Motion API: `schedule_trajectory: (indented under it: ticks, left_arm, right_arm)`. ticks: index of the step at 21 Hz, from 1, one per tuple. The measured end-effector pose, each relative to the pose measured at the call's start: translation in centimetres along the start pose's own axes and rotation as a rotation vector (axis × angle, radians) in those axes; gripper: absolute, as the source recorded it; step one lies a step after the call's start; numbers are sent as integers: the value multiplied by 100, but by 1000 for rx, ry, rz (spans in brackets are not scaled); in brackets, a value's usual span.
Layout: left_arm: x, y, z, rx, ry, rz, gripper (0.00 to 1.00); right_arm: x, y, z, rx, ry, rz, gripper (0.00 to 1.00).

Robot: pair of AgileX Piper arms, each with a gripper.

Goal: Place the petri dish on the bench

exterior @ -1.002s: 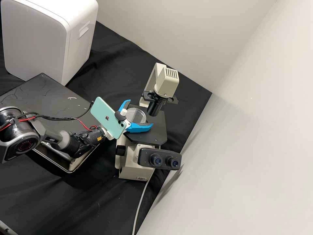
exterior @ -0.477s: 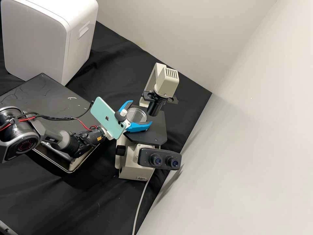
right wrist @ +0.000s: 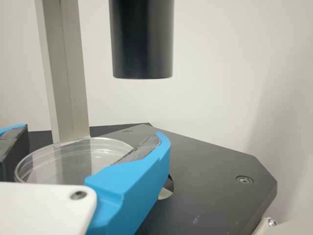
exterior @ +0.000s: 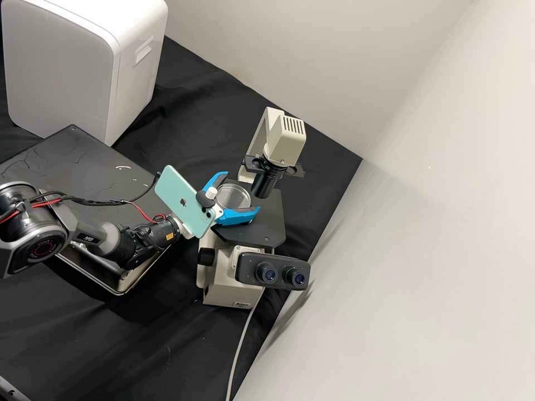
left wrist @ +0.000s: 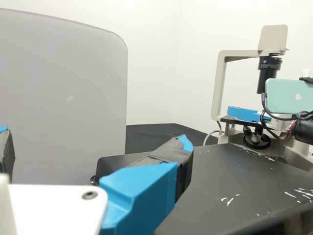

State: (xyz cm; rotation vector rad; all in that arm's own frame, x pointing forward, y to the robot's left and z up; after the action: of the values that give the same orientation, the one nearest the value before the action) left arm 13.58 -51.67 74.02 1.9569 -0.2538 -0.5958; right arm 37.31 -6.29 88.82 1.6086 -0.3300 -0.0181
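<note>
1. Clamping the petri dish by its rim: the right claw has one blue finger pressed to each side of the wall.
2. The dish sits between that claw's fingers, low over the microscope stage directly beneath the claw. I cannot tell whether it touches the stage. It is well off the bench.
3. The dish is round, so it has no long axis. Its flat faces lie level and its axis runs straight up. I cannot tell whether a lid is on.
4. Dish: clear plastic, smooth, faintly reflective, with a thin low wall. Stage: matt black plate with angled corners and small screw heads.
5. Above the claw's fingertips hangs a black condenser, cylindrical, smooth and blunt-ended. Beyond the claw stands a beige column, upright and flat-sided.
6. Behind the claw, at the wrist, is a mint-green phone, glossy with rounded corners.
7. Below the claw's level, on the near side of the stage, black twin eyepieces sit on the cream microscope body.
8. Left claw: spread wide, nothing between its fingers. Beside it is a white box with a smooth shell and rounded edges. Under and ahead of it lies a dark slab, glossy and scuffed with pale marks.
9. The bench is covered in creased black cloth.
</note>
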Motion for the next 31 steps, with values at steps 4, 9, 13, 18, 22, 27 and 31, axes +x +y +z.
schedule_trajectory:
  ticks: [4,9,13,18,22,27,31]
  left_arm:
    - [0,0,0,0,0,0,100]
    - [0,0,0,0,0,0,100]
    - [0,0,0,0,0,0,100]
    - [6,-17,-3,-2,3,-8,100]
    - [6,-17,-3,-2,3,-8,100]
    - [4,-23,15,-3,-8,-12,100]
    - [4,-23,15,-3,-8,-12,100]
  right_arm:
    - [-16,-4,4,10,0,0,0]
    - [-138,12,-15,30,-3,-2,0]
    - [-300,53,-90,65,15,-13,0]
    - [-525,65,-207,69,44,-33,0]
    - [-697,0,-338,62,81,-67,0]
    - [-875,-28,-538,58,165,-74,0]
    - [-958,0,-676,59,232,-58,0]
